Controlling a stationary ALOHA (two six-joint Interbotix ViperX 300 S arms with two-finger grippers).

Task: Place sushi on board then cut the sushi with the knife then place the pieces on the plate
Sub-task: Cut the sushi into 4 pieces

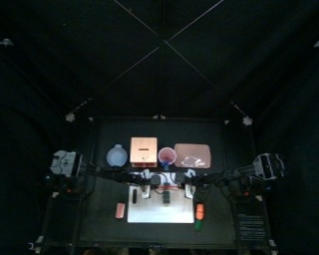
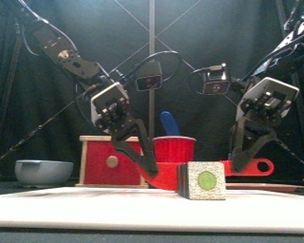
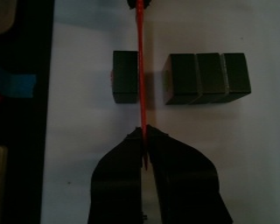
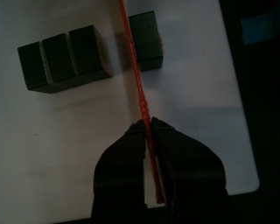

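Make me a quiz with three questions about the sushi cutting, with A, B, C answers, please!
1. Where is the red knife's blade?
A. Lying flat beside all the blocks
B. Between one sushi block and the other three
C. On top of a stacked pile of blocks

2. How many blocks lie on the white board?
A. Two
B. Six
C. Four

3. What is the left gripper doing?
A. Shut on the red knife
B. Hanging open
C. Shut on a sushi block

Answers:
1 is B, because the left wrist view shows the blade in the gap, with one block on one side and three on the other.
2 is C, because one block plus three joined blocks makes four.
3 is A, because its jaws pinch the knife's end between them.
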